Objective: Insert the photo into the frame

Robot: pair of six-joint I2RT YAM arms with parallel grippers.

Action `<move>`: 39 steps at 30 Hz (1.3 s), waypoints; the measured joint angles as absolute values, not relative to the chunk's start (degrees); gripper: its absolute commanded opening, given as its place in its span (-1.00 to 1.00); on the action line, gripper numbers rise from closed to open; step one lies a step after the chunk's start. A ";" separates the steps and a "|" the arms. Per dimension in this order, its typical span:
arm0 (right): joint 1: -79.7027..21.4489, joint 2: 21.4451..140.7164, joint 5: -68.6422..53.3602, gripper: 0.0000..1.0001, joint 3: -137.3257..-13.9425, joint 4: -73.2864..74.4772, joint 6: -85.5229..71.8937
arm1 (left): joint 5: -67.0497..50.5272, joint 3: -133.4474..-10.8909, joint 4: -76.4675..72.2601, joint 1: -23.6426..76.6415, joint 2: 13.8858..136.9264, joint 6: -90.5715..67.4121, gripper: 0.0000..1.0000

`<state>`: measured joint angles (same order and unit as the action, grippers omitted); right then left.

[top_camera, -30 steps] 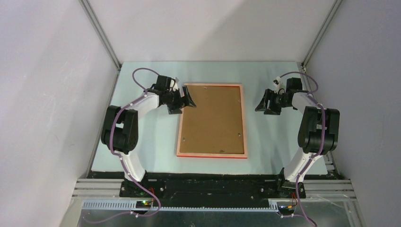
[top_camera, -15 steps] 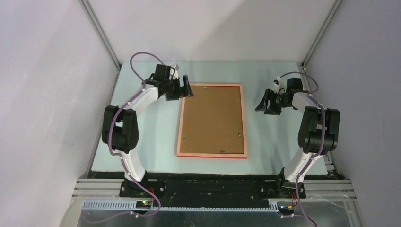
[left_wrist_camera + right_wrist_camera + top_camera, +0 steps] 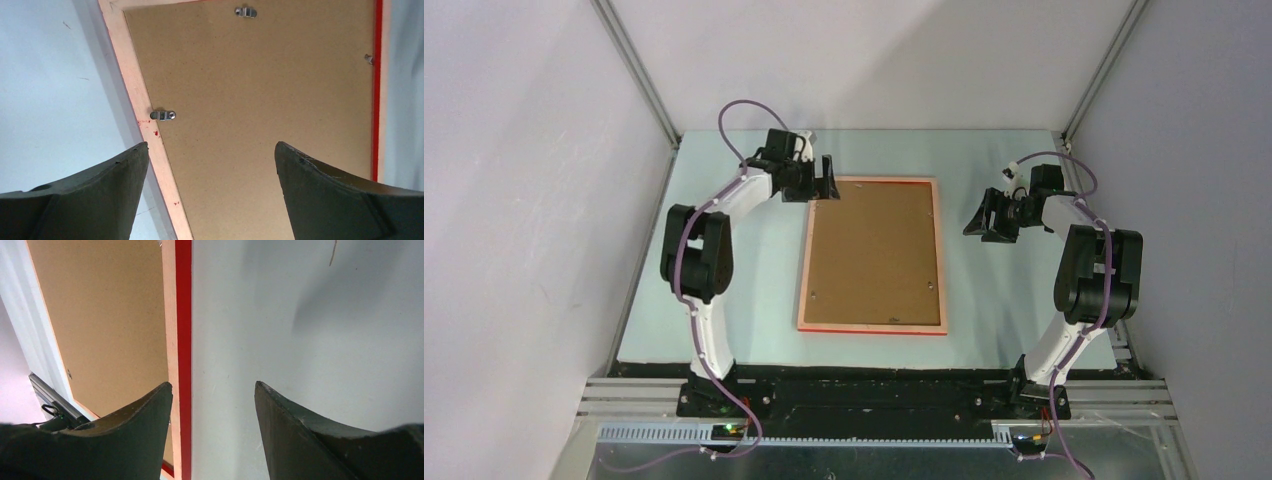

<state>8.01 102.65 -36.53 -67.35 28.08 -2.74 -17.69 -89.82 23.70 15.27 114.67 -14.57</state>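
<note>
At the centre of the table (image 3: pixel 984 300), the frame (image 3: pixel 872 327) lies flat with its pale wood back up. A brown backing board (image 3: pixel 874 255) fills it, and red shows along its inner and outer edges.

I find the left gripper (image 3: pixel 824 180) at the frame's far left corner, with its fingers spread wide and nothing between them. In the left wrist view, one finger (image 3: pixel 100 195) stands over the frame's left rail and the table beside it. The other stands over the backing board. A small metal turn clip (image 3: pixel 163 115) sits on the rail just ahead of the fingers. Neither finger touches the frame.

The right gripper (image 3: pixel 986 222) is off the frame's right side, apart from it and pointed toward it. Its fingers are partly spread and hold nothing. In its wrist view, the red edge runs just inside the left finger, with bare table under the rest of the gap.

The surface is a pale blue-grey sheet with faint scuffs. Plain grey walls (image 3: pixel 874 60) and aluminium posts (image 3: pixel 639 75) enclose it.
</note>
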 measured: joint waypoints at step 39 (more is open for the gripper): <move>7.38 104.49 -37.50 0.31 -67.35 28.05 -2.72 | -15.09 -95.48 24.14 16.49 123.33 -15.11 0.99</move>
<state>7.38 104.49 -37.50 -67.35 28.05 -2.72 -15.09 -95.48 24.14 16.49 123.33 -15.11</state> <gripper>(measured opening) 0.656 0.996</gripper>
